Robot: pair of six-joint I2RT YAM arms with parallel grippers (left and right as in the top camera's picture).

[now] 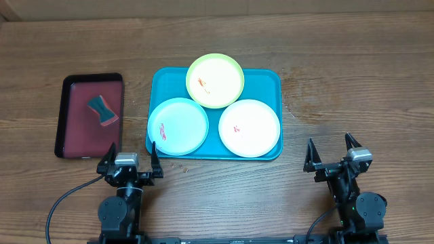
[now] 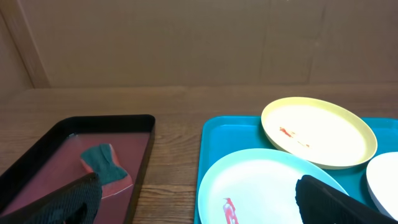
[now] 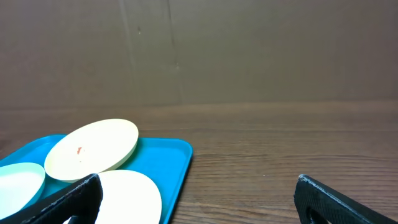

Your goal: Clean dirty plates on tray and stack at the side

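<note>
Both of my tools sit at the near edge of the table [image 1: 352, 61]. The left gripper [image 1: 131, 153] has its fingers spread wide with nothing between them, and the right gripper [image 1: 330, 146] is spread and empty too. Just ahead of the left one lies the blue plate [image 1: 178, 127] on the blue tray [image 1: 268, 78]. The white plate [image 1: 249, 127] is ahead and to the left of the right gripper. The green plate [image 1: 215, 80] lies beyond both, hanging over the tray's far rim. All three carry red smears. The sponge [image 1: 102, 112] lies ahead and left of the left gripper, in the red tray [image 1: 74, 135].

My main worry is the green plate: perched on the rim, it could tip or skid off if I scrub it unheld. The plates are crowded, so lifting one may nudge its neighbour. They are shallow and lie flat, so a pinch on a thin edge could slip. Wiping without bracing might also shove the whole tray.
</note>
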